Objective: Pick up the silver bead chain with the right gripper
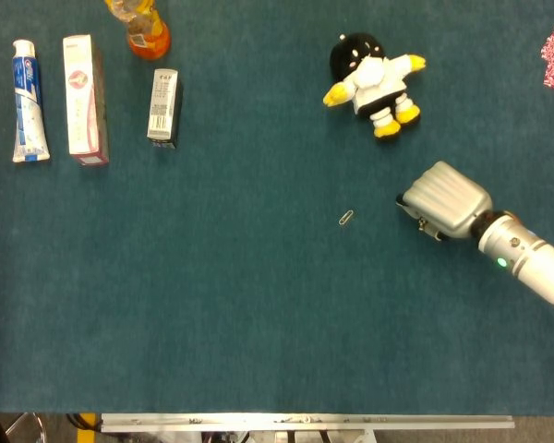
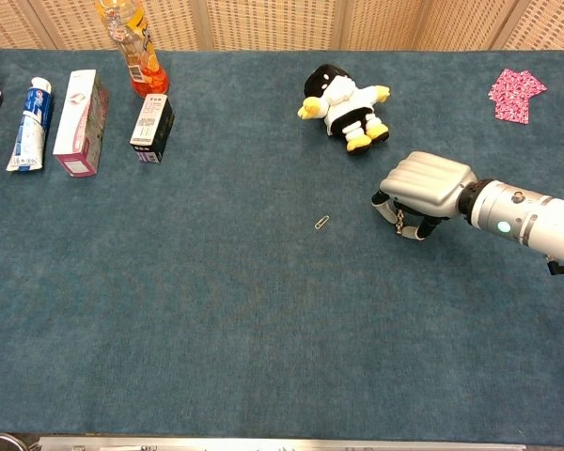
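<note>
My right hand (image 1: pixel 443 200) (image 2: pixel 426 185) hovers right of the table's middle, back upward and fingers curled under. A short piece of the silver bead chain (image 2: pixel 399 219) shows between the curled fingertips in the chest view. The head view shows only a small bit of the chain (image 1: pixel 424 222) at the hand's lower edge. The hand grips the chain; most of it is hidden under the palm. My left hand appears in neither view.
A penguin plush (image 1: pixel 374 74) lies beyond the hand and a paper clip (image 1: pixel 346 218) to its left. At the far left stand a toothpaste tube (image 1: pixel 28 101), pink box (image 1: pixel 83 100), small box (image 1: pixel 163 108) and orange bottle (image 1: pixel 143 28). A pink cloth (image 2: pixel 515 94) lies far right.
</note>
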Tool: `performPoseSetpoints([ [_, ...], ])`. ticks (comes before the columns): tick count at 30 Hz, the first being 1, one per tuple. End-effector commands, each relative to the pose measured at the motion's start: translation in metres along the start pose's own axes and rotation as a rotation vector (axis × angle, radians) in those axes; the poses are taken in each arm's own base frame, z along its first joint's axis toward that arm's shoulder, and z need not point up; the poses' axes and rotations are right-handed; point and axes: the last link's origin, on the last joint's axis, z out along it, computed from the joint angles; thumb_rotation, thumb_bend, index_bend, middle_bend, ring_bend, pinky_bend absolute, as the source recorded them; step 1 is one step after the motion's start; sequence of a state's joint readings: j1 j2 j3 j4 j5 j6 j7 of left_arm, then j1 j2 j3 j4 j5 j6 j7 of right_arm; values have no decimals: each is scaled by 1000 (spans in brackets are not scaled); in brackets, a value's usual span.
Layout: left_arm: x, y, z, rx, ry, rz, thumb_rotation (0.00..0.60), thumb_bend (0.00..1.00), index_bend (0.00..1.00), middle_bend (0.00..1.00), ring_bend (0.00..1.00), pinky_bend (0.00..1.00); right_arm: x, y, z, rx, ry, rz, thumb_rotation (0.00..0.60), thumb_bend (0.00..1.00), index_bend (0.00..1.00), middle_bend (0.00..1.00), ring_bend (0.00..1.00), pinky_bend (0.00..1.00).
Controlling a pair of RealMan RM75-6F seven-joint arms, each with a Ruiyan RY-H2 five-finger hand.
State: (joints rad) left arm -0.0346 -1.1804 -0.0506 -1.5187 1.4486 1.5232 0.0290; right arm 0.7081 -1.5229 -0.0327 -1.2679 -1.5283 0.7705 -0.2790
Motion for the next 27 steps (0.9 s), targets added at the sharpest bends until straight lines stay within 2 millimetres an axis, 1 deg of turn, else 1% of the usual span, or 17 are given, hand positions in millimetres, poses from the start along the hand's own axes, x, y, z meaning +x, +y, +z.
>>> performPoseSetpoints([
  [1, 0, 0, 0, 1, 2, -1, 600, 205, 40, 39, 61, 57, 0, 0, 0, 0, 3, 4, 600, 325, 604, 908, 986, 1000],
  [7, 0, -1, -1, 1, 4, -1, 600, 205, 40, 38, 61, 57, 0, 2, -1, -5, 5, 11, 600, 365, 650, 908, 990, 1000],
  [16, 1, 0, 0, -1, 4, 3, 600, 205, 39, 38, 61, 57, 6, 4, -4, -11, 39, 51, 600, 370, 683, 909, 992, 1000],
  [21, 2, 1, -1, -2, 5, 4, 600, 205, 39, 39, 61, 57, 21, 3, -10, -4, 92, 134, 600, 376, 691, 913, 994, 1000],
  [27, 3, 4, -2, -7, 3, 6, 600, 205, 40, 39, 61, 57, 45, -1, -14, 21, 152, 288, 600, 377, 693, 917, 996, 1000],
])
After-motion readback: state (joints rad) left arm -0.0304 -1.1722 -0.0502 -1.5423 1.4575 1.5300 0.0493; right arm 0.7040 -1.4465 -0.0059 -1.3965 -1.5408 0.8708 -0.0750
